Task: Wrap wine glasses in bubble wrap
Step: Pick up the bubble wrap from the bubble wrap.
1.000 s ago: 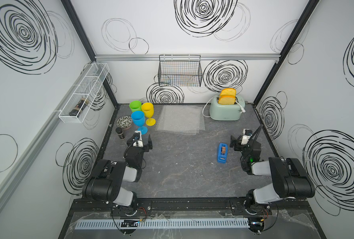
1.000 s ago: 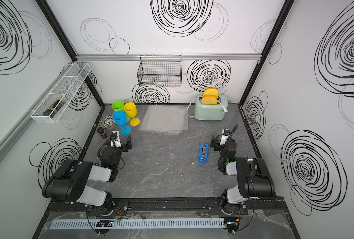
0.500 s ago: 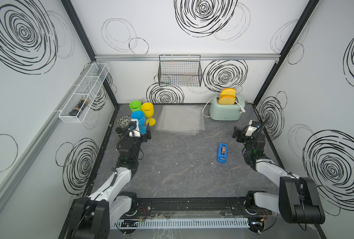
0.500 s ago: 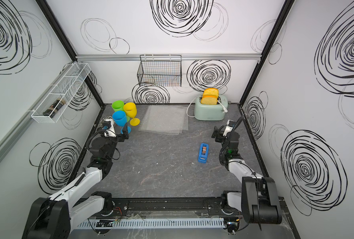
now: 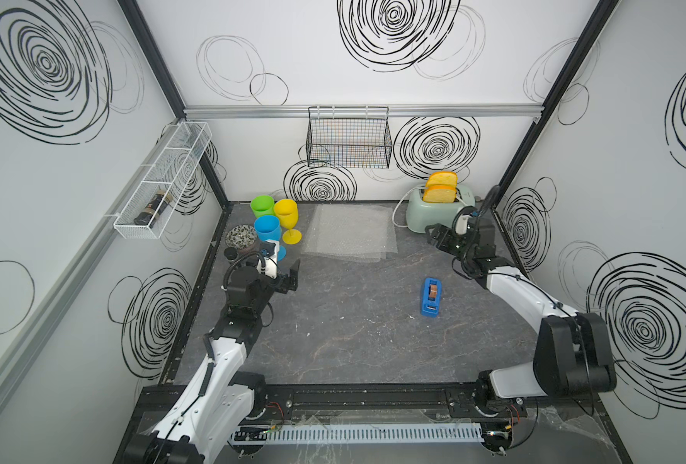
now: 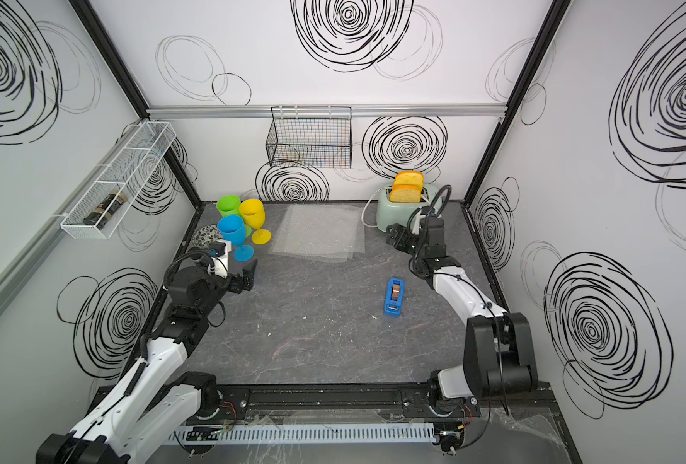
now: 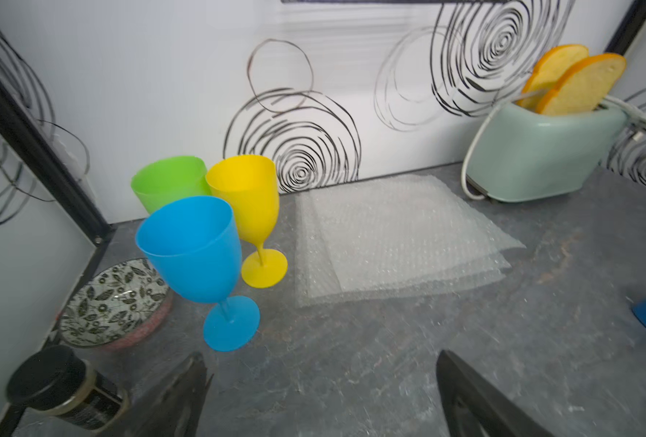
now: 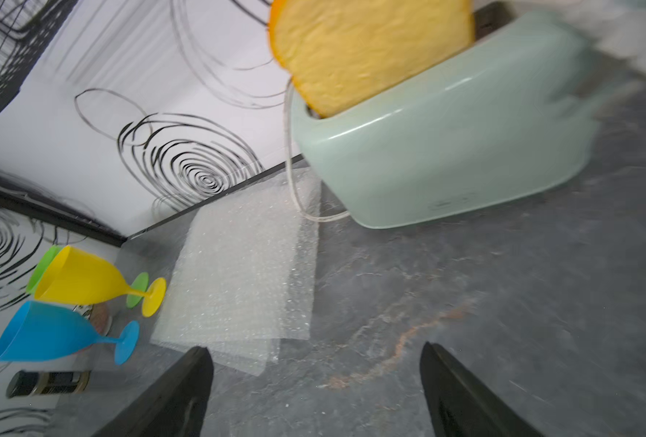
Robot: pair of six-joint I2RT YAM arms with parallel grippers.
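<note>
Three wine glasses stand upright at the back left in both top views: blue [image 5: 267, 229], yellow [image 5: 285, 211] and green [image 5: 262, 205]. The bubble wrap [image 5: 349, 233] lies flat beside them as a stack of clear sheets. My left gripper [image 5: 289, 277] hovers open just in front of the blue glass [image 7: 196, 246], with nothing between its fingers [image 7: 189, 382]. Open and empty too, my right gripper [image 5: 437, 237] is held high in front of the toaster, near the bubble wrap's [image 8: 245, 272] right corner. The right wrist view is rolled on its side.
A mint toaster [image 5: 433, 209] with bread stands at the back right, its cord trailing to the wrap. A blue tape dispenser [image 5: 430, 297] lies mid-right. A patterned bowl [image 7: 113, 302] and a black-lidded jar [image 7: 56, 382] sit by the left wall. A wire basket [image 5: 349, 140] hangs on the back wall.
Both arms have unfolded from near the front rail and reached toward the back. The left gripper came up by the blue glass; the right swung left, in front of the toaster.
</note>
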